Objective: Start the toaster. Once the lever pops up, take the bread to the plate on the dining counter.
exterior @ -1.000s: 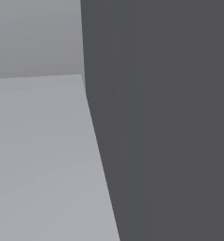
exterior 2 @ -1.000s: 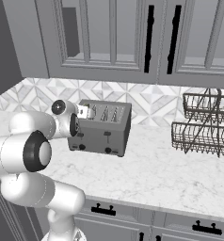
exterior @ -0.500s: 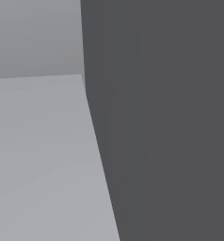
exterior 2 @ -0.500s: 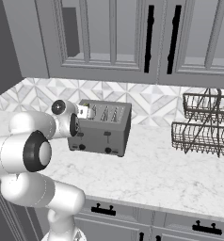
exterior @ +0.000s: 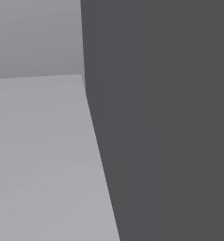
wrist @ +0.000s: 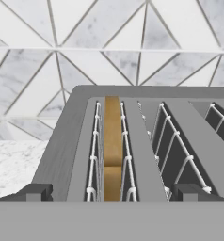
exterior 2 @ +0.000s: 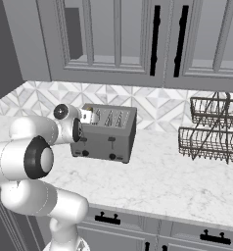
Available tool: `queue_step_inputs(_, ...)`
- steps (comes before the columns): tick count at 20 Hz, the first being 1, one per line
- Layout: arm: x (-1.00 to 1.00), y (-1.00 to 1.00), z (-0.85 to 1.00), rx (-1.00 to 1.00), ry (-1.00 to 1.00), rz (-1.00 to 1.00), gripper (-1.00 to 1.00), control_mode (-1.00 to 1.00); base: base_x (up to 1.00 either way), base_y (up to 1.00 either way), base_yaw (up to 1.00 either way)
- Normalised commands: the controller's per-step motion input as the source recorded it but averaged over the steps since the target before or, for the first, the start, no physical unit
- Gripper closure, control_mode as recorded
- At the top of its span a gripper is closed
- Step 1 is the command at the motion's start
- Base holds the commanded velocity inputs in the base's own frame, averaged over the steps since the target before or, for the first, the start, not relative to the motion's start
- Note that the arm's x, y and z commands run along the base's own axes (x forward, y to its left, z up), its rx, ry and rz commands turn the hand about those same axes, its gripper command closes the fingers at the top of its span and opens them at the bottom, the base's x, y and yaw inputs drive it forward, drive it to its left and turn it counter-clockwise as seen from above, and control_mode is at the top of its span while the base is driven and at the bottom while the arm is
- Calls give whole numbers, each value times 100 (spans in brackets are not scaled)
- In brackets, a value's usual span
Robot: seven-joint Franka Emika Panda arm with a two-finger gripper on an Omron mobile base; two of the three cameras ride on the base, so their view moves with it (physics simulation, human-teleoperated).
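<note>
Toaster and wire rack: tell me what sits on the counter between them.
Nothing does. In the right base view, the stretch of marble counter between the toaster and the wire rack is bare.

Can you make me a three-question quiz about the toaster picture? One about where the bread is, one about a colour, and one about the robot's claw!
1. Where is the bread?
A. On the counter
B. In the toaster's left slot, as the hand view shows it
C. In the wire rack

2. What colour are the cupboard handles?
A. Black
B. Red
C. White

3. How is the claw?
A. Shut on the bread
B. Shut on nothing
C. Open, over the toaster

Answers: 1 B, the tan slice stands between the slot's wires. 2 A, the long bars on the doors are black. 3 C, its tips stand wide apart on either side of the slot.
</note>
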Motion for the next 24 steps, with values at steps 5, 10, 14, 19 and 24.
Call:
queue_step_inputs(5,0,0,0,0,0,0,-100,-100,0,0,0)
queue_step_inputs(10,0,0,0,0,0,0,-100,-100,0,0,0)
queue_step_inputs(14,0,0,0,0,0,0,-100,-100,0,0,0)
queue_step_inputs(19,0,0,0,0,0,0,-100,-100,0,0,0)
queue_step_inputs(24,0,0,0,0,0,0,-100,-100,0,0,0)
